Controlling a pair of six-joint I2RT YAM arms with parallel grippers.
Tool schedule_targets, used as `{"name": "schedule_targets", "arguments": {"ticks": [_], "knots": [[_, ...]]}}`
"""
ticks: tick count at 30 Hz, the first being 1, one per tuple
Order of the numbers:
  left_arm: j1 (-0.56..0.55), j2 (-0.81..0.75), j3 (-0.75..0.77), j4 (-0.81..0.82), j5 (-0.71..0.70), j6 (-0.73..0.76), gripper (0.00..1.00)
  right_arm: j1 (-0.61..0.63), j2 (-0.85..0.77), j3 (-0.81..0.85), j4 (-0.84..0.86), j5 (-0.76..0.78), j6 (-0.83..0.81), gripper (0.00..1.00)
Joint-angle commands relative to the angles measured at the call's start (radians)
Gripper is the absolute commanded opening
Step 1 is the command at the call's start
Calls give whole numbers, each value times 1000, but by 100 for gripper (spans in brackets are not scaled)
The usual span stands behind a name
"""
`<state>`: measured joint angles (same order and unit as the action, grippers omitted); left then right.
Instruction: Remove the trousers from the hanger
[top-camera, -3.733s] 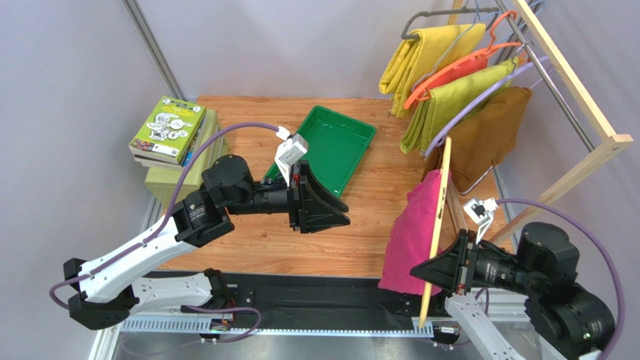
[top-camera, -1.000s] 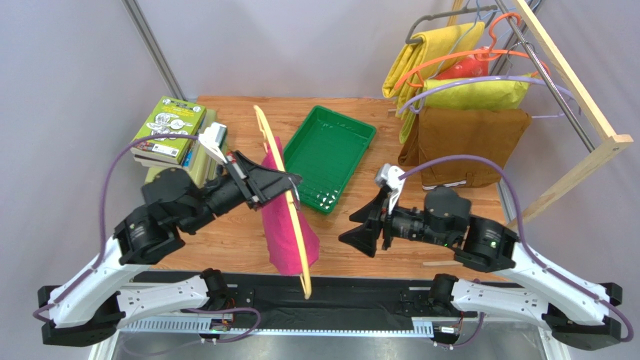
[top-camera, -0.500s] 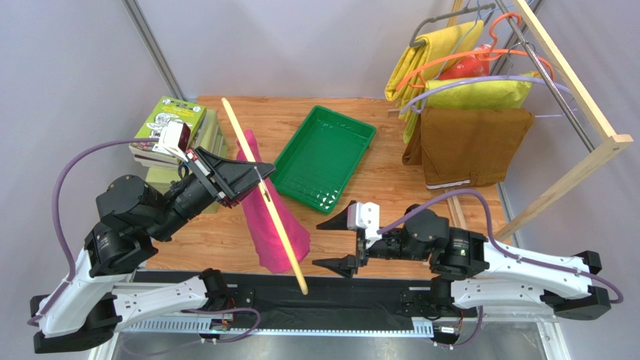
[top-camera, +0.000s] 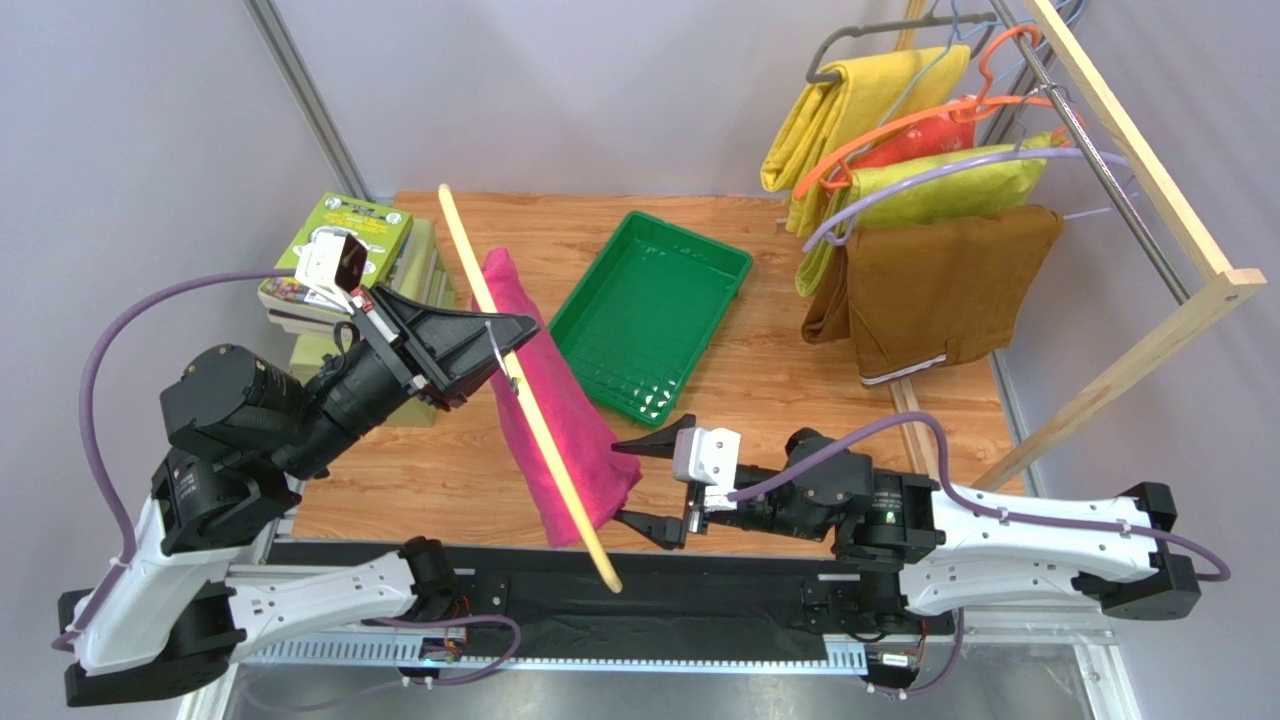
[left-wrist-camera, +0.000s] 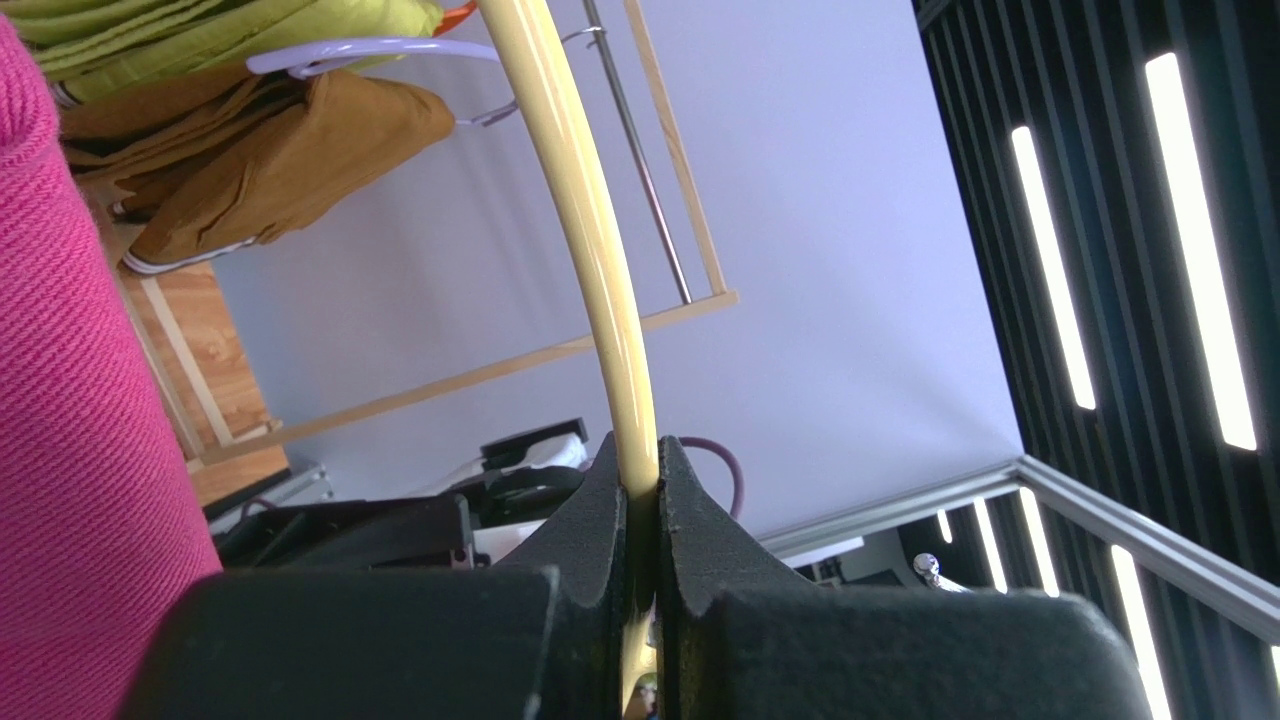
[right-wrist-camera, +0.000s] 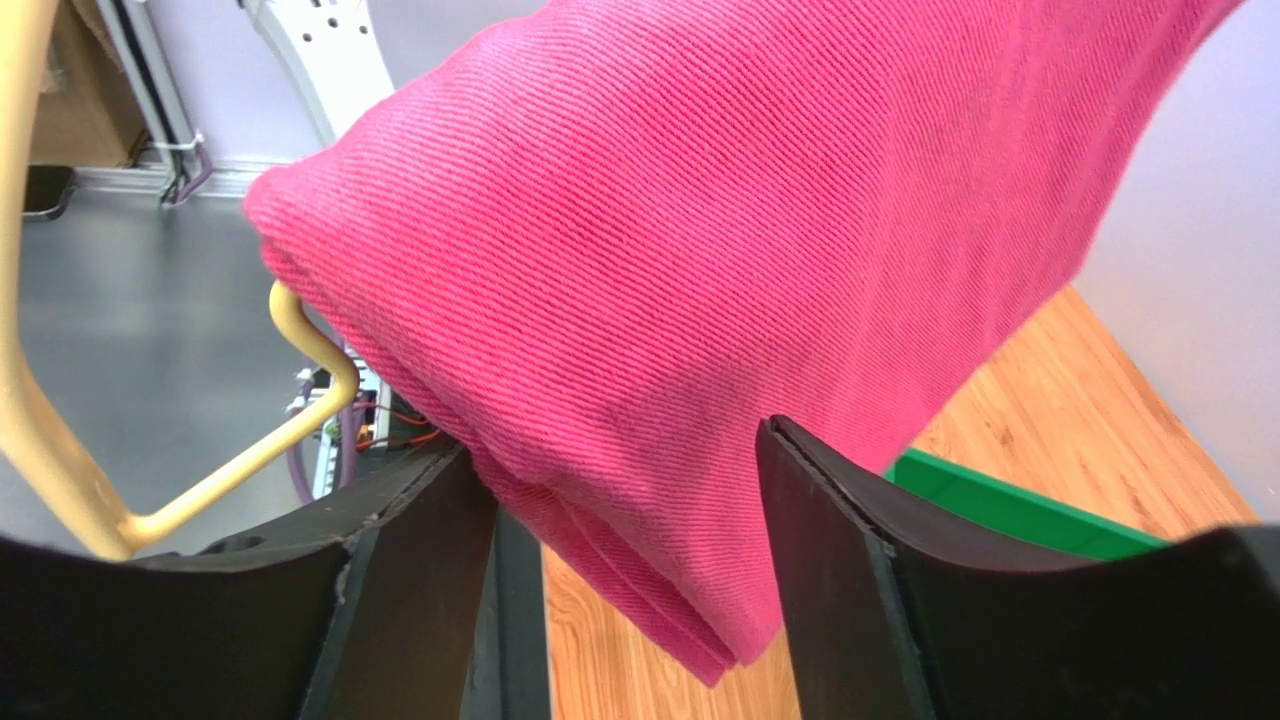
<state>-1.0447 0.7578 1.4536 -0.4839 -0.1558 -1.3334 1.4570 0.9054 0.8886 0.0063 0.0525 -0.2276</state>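
**Trousers** (top-camera: 553, 420): pink, folded thick, draped over the hanger (top-camera: 460, 225). Held in the air above the desk (top-camera: 751, 390), left of centre in the overhead view, between the book stack and the tray.

**Hanger:** cream plastic. Its long axis runs on a slant from the upper left down to the bottom centre of the overhead frame. The cloth falls off its right-hand side, toward the lower centre.

**Left hand** (left-wrist-camera: 643, 465): pinched tight on the hanger's cream bar and carrying the whole load. It holds no cloth.

**Right hand** (top-camera: 621, 483): the nearer hand to the hanging cloth. It points toward the left of the frame, jaws spread, at the trousers' low corner. Its wrist view shows the folded bottom edge hanging between the two fingers (right-wrist-camera: 842, 525). Whether either finger touches the cloth cannot be told, and nothing is gripped yet.

**Judgement:** the next move depends on this corner sitting between the spread jaws. Closing there and drawing toward the lower right, away from the bar, looks the likely course.

**Tray** (top-camera: 646, 315): green, on the desk just right of the trousers. Nothing seen in it.

**Books** (top-camera: 338, 255): stacked at the left edge.

**Rail** (top-camera: 1142, 150): upper right, hung with yellow, olive and brown garments.
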Motion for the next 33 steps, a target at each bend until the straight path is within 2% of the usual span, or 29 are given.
{"name": "schedule_targets", "arguments": {"ticks": [1, 8, 14, 18, 22, 33], "knots": [[-2, -14, 59, 183, 16, -26, 0, 8, 16, 0, 119, 115, -32, 65], [-2, -21, 51, 191, -4, -23, 0, 17, 55, -7, 185, 121, -26, 65], [-2, -25, 62, 185, -25, -7, 0, 26, 73, 13, 132, 50, -12, 68], [-2, -32, 65, 176, -33, 7, 0, 26, 55, -20, 133, 64, -3, 70], [-1, -44, 56, 182, -31, 5, 0, 26, 50, -50, 204, 98, 1, 71], [-2, -55, 31, 186, -27, -9, 0, 26, 110, 6, 310, 86, -7, 68]]}}
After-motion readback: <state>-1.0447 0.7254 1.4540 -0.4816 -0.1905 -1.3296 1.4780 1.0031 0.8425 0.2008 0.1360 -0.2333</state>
